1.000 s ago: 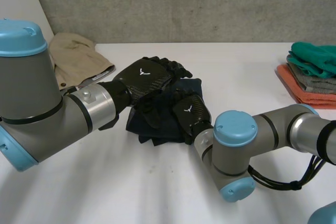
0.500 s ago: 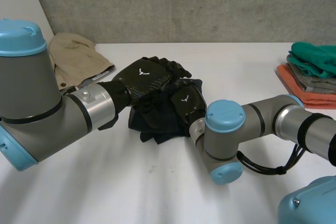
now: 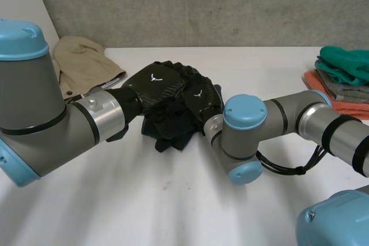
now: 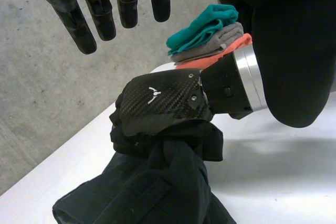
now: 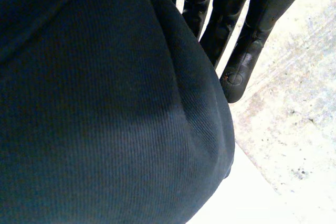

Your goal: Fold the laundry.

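Observation:
A dark navy cloth (image 3: 170, 129) lies crumpled in the middle of the white table (image 3: 173, 200). My right hand (image 3: 200, 100) sits on its right side, and in the left wrist view the right hand (image 4: 160, 103) has its fingers dug down into the bunched cloth (image 4: 157, 182). In the right wrist view the cloth (image 5: 105, 108) bulges against the palm beside the fingers (image 5: 233, 40). My left hand (image 3: 154, 84) rests just over the cloth's far left part, close beside the right hand. Its fingers (image 4: 100, 9) are straight and hold nothing.
A beige garment (image 3: 86, 61) lies at the back left of the table. A stack of folded clothes (image 3: 343, 79), teal on grey on orange, sits at the right edge and also shows behind the right hand as the stack (image 4: 210, 35). A concrete wall stands behind the table.
My right hand has slid left across the cloth up against the left hand, and its fingers have closed. The cloth has bunched up under it. The left hand has barely moved.

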`<action>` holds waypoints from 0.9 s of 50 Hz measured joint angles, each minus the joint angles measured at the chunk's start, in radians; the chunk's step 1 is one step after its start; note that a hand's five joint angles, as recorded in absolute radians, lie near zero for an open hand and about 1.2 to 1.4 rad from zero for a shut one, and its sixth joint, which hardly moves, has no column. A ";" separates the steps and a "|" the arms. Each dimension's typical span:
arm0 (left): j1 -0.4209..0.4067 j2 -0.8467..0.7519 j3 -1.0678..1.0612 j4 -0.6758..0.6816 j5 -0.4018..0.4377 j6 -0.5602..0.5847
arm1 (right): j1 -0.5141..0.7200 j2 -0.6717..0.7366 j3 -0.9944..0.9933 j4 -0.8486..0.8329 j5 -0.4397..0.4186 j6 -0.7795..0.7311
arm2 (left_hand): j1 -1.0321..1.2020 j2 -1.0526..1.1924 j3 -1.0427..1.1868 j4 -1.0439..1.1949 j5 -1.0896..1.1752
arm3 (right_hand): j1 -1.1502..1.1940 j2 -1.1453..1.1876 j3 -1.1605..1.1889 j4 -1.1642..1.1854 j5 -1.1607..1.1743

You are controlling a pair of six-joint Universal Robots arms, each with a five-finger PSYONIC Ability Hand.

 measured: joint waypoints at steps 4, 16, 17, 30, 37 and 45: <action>0.000 0.002 0.000 0.000 0.000 0.000 | -0.031 -0.014 0.005 0.009 -0.008 0.050 | 0.000 0.000 0.000 0.000 0.000 | 0.000 0.000 0.000 0.000 0.000; 0.015 0.045 0.003 0.003 0.000 -0.005 | -0.232 -0.162 0.036 -0.028 -0.103 0.144 | 0.000 0.000 0.000 0.000 -0.001 | 0.063 0.007 0.000 0.005 0.000; 0.017 0.050 0.003 0.004 0.000 -0.007 | -0.252 -0.178 0.036 -0.041 -0.123 0.165 | 0.000 0.000 0.000 0.000 -0.001 | 0.063 0.007 0.000 0.005 0.000; 0.019 0.082 0.012 0.024 0.000 -0.057 | -0.427 -0.328 0.011 -0.136 -0.221 0.369 | 0.001 0.000 0.000 0.000 -0.001 | 0.125 0.007 0.010 0.005 0.000; 0.012 0.082 0.021 0.025 -0.001 -0.058 | -0.502 -0.351 -0.055 -0.160 -0.219 0.421 | 0.001 0.000 0.000 0.000 -0.001 | 0.125 0.007 0.010 0.005 0.000; 0.002 0.081 0.002 0.024 -0.002 -0.060 | -0.534 -0.359 0.008 -0.084 -0.259 0.446 | 0.001 0.000 0.000 0.000 0.000 | -0.260 -0.408 -0.407 -0.419 0.188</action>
